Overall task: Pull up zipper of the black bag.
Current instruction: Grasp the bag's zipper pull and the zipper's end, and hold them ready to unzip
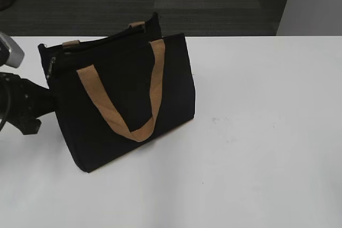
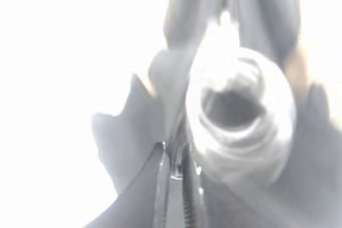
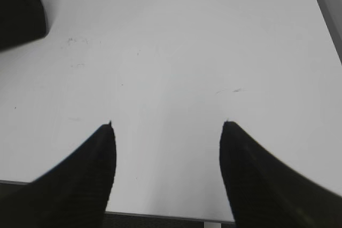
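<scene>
Carpet (image 1: 160,4), dark grey with lighter bands, fills the room at 12 o'clock in the exterior view, and a pale wall panel (image 1: 315,1) stands at 1 o'clock. Below it the white desk (image 1: 267,132) covers the rest, matte and marked only by faint scuffs near its middle.

The black bag (image 1: 125,105) stands on the desk at 9 to 10 o'clock of centre, leaning a little, with 1 tan handle (image 1: 128,110) hanging in a loop down its near face and the ends of a 2nd showing at its top edge. The zipper (image 1: 52,67), a small silver slider, sits at the bag's upper left corner.

The left arm (image 1: 21,105) is beside the bag at 9 o'clock. In the overexposed left wrist view, the left hand (image 2: 179,177) has its fingers nearly together at 6 o'clock, around something small and metallic; I cannot tell whether it is clamped.

The right hand (image 3: 166,126) hovers over bare desk, fingers apart, with a corner of the bag at 10 o'clock.
</scene>
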Motion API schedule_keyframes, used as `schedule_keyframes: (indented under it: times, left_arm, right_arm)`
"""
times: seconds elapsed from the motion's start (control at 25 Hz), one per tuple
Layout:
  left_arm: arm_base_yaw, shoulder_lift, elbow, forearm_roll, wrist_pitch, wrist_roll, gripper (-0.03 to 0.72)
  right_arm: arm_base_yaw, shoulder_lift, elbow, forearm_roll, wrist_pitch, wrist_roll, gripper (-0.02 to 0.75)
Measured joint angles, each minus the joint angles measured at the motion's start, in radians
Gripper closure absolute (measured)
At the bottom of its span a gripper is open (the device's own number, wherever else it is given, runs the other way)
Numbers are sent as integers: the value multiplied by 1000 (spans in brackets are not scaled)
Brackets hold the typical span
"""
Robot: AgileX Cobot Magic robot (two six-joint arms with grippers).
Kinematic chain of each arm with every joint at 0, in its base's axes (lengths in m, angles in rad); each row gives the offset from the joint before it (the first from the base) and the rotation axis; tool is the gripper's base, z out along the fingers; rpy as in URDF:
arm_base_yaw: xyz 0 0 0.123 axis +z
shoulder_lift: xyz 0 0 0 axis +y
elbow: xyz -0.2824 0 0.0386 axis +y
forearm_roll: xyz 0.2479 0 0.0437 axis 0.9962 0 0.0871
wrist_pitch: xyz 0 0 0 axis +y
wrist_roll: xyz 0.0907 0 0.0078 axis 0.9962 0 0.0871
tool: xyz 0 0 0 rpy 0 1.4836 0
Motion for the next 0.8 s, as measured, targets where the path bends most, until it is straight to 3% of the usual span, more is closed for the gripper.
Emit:
schedule_keyframes:
  times: [0.24,0.48,0.8]
  left_arm:
    - [0,-194,0,0,-35,-4,657]
    - [0,-354,0,0,-56,-4,657]
    - [0,-400,0,1,33,-4,657]
  right_arm:
    - [0,43,-38,33,-6,-7,260]
    - [0,279,-170,90,-29,-109,260]
    - [0,652,-384,277,-35,-326,267]
